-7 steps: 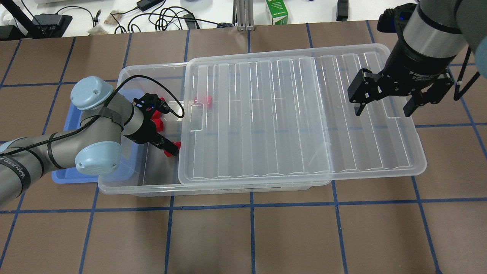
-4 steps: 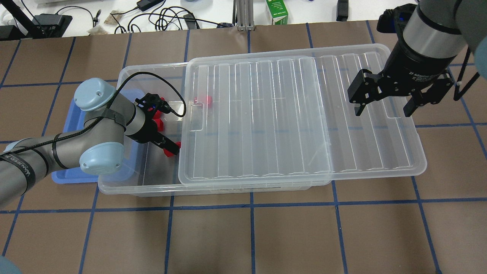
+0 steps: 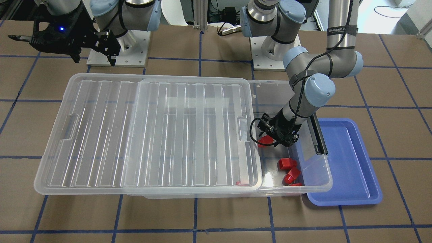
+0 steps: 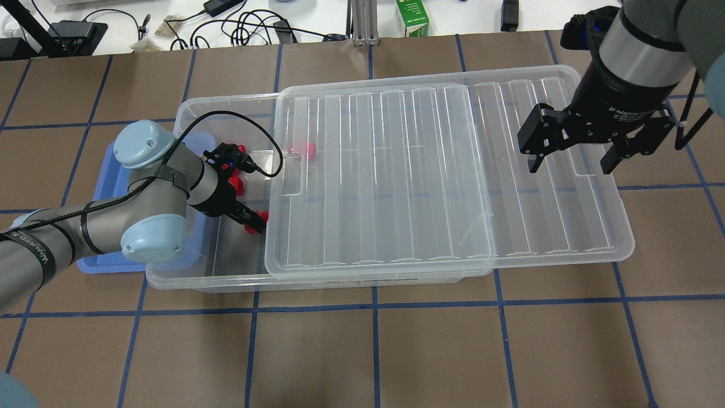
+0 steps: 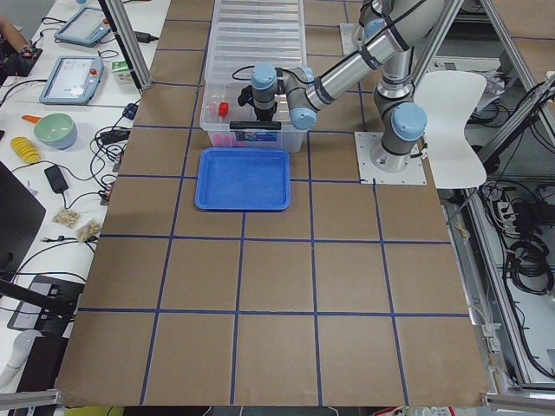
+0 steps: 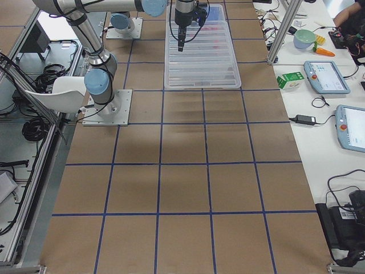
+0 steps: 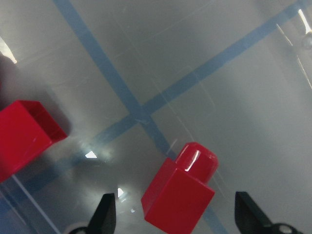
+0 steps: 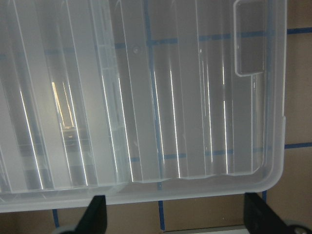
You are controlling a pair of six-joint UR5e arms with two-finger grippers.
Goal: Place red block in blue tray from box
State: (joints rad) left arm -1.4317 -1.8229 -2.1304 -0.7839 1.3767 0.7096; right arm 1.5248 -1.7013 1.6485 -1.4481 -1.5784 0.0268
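Observation:
The box (image 4: 187, 110) is a clear bin whose ribbed lid (image 4: 396, 170) is slid to the right, leaving its left end uncovered. My left gripper (image 4: 255, 222) is down inside that uncovered end, open. In the left wrist view its fingers (image 7: 105, 214) stand on either side of a red block (image 7: 180, 195) lying on the bin floor. The same block shows in the overhead view (image 4: 262, 215). The blue tray (image 4: 96, 258) lies just left of the box, partly under my left arm. My right gripper (image 4: 572, 158) is open and empty above the lid's right end.
More red blocks (image 4: 235, 184) lie in the uncovered end, and another (image 4: 308, 149) sits under the lid. In the front view three blocks (image 3: 287, 163) rest near the bin's wall (image 3: 314, 182), beside the tray (image 3: 347, 162). Cables and a green carton (image 4: 412, 17) lie beyond the table.
My left arm's elbow has shifted slightly right, while its gripper stays low around the same red block. The right arm has not moved.

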